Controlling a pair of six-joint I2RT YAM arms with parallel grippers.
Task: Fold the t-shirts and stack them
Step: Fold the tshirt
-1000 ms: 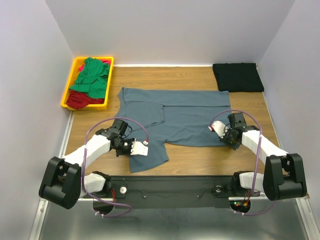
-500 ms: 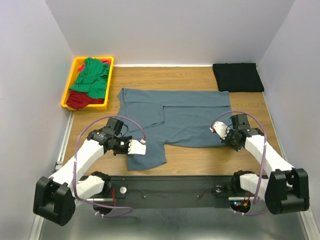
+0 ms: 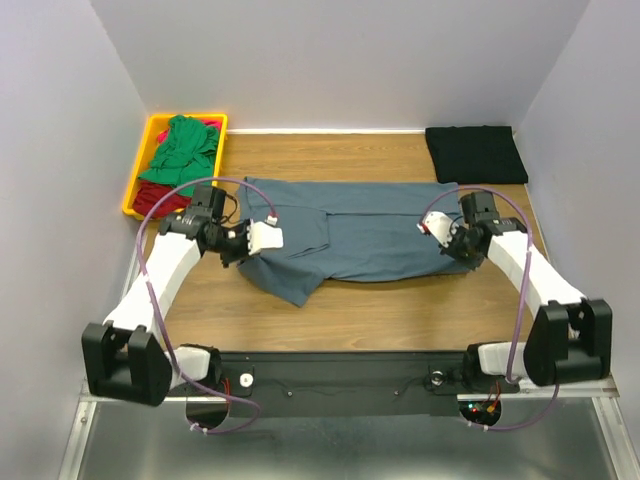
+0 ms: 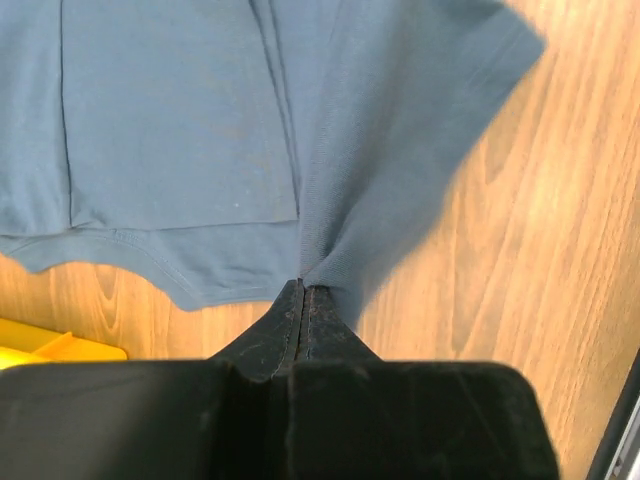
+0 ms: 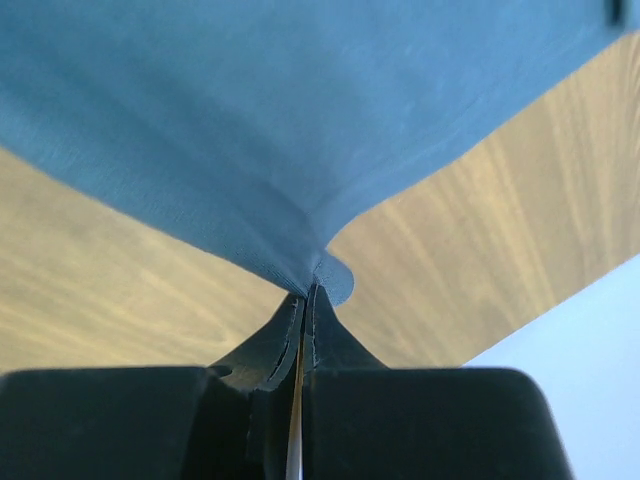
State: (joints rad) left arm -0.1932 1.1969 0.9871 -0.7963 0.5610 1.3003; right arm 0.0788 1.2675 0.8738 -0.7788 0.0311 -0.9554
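1. At the far left we found a yellow tray (image 3: 133, 198) holding a crumpled green shirt (image 3: 185, 150) on top of a red shirt (image 3: 155, 200), neither folded.
2. The left gripper (image 4: 303, 292) had its fingers pressed together on a pinch of the blue-grey shirt (image 3: 375, 235), near the sleeve at its left side. A corner of cloth hung below the pinch toward the near edge.
3. The blue-grey shirt lay spread across the middle of the table (image 3: 400, 310), one panel already folded over on its left half and its near edge raised at both ends.
4. The right gripper (image 5: 308, 295) was likewise clamped shut on the shirt's near right corner, the fabric tenting up from the wood.
5. A black shirt (image 3: 476, 153) sat folded at the far right corner, apart from the rest.
6. In our judgement the step in hand was folding the near edge over toward the far edge. It calls for both pinches to travel level and together, with the cloth taut between them. The edge should land parallel to the far hem before either grip lets go, and the hanging left corner may tuck under.
7. We could read no brand, label or writing on any item.
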